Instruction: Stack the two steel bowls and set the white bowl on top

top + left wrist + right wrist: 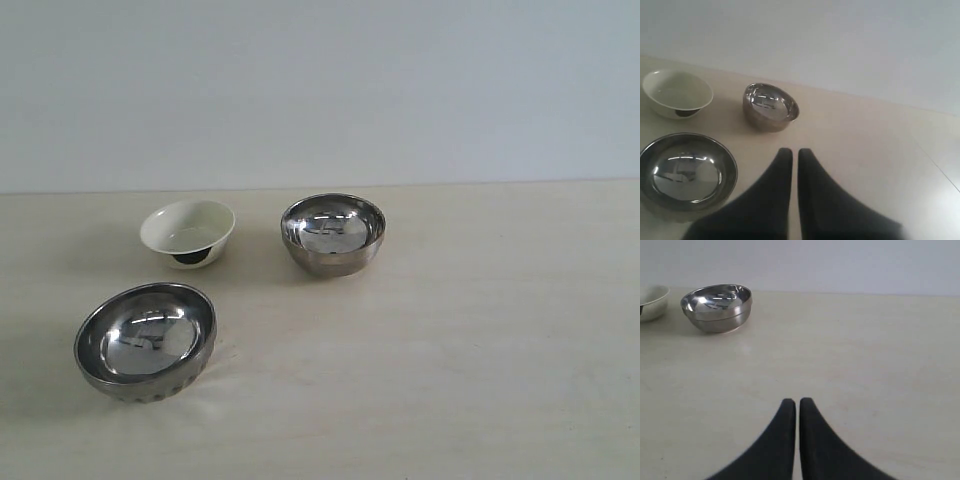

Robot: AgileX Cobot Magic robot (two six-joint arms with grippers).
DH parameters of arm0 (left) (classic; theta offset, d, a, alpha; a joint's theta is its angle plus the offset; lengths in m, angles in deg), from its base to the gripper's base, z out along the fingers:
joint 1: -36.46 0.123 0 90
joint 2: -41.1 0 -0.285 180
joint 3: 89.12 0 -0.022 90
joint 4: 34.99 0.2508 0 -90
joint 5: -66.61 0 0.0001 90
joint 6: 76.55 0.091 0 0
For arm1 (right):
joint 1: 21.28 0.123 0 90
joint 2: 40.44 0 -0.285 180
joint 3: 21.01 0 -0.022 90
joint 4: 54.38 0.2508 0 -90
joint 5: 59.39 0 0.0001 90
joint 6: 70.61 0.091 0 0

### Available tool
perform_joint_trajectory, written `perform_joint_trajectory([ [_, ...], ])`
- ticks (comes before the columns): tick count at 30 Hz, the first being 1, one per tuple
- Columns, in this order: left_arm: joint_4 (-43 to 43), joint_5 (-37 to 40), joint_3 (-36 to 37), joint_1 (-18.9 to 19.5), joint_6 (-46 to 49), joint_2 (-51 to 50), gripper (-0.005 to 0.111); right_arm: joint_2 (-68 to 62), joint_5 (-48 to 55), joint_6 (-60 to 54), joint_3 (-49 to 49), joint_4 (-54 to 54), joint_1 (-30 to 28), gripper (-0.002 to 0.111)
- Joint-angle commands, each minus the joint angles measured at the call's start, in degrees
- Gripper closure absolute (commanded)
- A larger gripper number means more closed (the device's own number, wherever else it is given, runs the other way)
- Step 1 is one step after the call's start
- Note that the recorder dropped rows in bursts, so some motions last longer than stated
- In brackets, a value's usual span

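Surface: a pale, wood-grained table (pixel 480 350) against a plain light wall (pixel 320 90).
Smooth steel bowl: stands upright and open at 12 o'clock on the table (pixel 333 235) in the exterior view. It is mirror-bright inside and has a plain outer wall.
Dimpled steel bowl: stands upright at 9 o'clock on the table (pixel 146 340). A row of dimples runs round its lower outside.
White bowl: sits at about 10 o'clock on the table (pixel 188 228). It is glossy cream inside, and its dark base shows at the lower edge.
Spacing: all three bowls stand apart, none touching and none nested. The white bowl lies at 9 o'clock of the smooth steel bowl, and the dimpled steel bowl lies between 6 and 7 o'clock of the white bowl.
Markings: the steel interiors carry only reflections, and the white bowl's inside is plain.
Left gripper: the two dark fingers are drawn together with only a thin slit between them (pixel 792 150), clasping nothing. It hangs over bare table with all three bowls ahead of it.
Right gripper: the fingers are likewise pressed close and empty (pixel 797 401). It is above bare table, well apart from the smooth steel bowl.
Task status: stacking not yet done; each bowl rests separately on the table.
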Motion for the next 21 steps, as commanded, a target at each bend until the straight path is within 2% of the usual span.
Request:
perform_joint_trajectory([
  [1, 0.00, 0.12, -0.39, -0.21, 0.72, -0.08, 0.103, 0.30, -1.80, -0.57, -0.06, 0.21, -0.47, 0.108],
  [10, -0.11, -0.32, -0.39, -0.21, 0.72, -0.08, 0.103, 0.30, -10.79, 0.56, -0.06, 2.52, -0.47, 0.108],
  [16, -0.10, -0.19, -0.39, -0.21, 0.72, -0.08, 0.103, 0.30, -11.41, 0.87, -0.06, 2.52, -0.47, 0.108],
  [21, -0.22, -0.29, -0.39, -0.21, 0.72, -0.08, 0.103, 0.30, -12.62, 21.77, -0.06, 17.61, -0.47, 0.108],
])
